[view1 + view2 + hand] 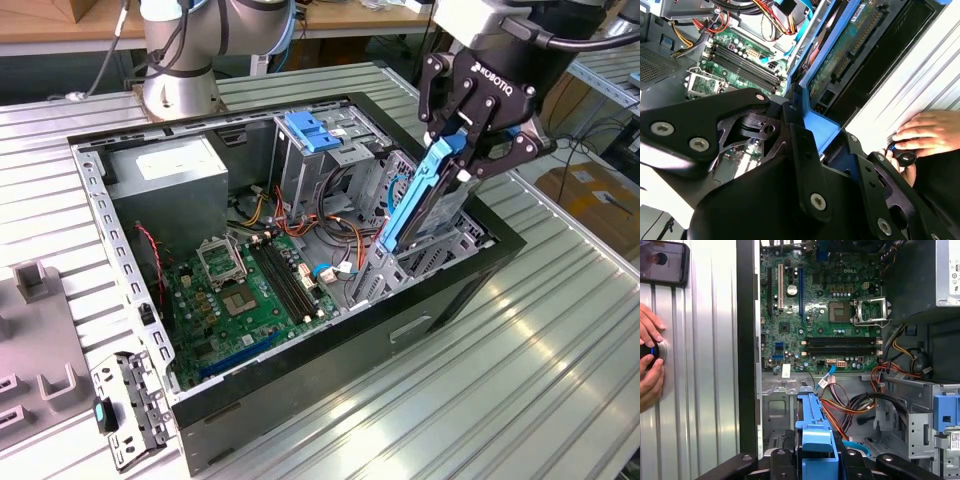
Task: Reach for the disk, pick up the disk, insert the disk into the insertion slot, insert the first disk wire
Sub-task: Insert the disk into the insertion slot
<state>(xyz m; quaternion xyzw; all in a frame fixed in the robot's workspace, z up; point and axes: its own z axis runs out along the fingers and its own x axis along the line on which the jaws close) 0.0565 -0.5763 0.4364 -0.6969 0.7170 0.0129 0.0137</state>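
Observation:
The disk (412, 205), a dark drive in a bright blue carrier, stands steeply tilted at the computer case's corner on the exterior view's right. My gripper (463, 150) is shut on its upper end. Its lower end reaches down into the insertion slot (372, 275), a low grey perforated cage. How deep it sits is hidden. In the second wrist view the disk's green underside (850, 55) and blue frame run away from the black fingers (800, 145). The first wrist view shows the blue carrier (815, 435) clamped between the fingers (782, 460).
A taller grey cage with a blue cap (315, 135) stands beside the slot. Red, orange and black wires (320, 215) and a blue cable (325, 270) lie beside the green motherboard (250, 290). A person's hands (650, 365) and a phone (662, 262) are on the ribbed table beside the case.

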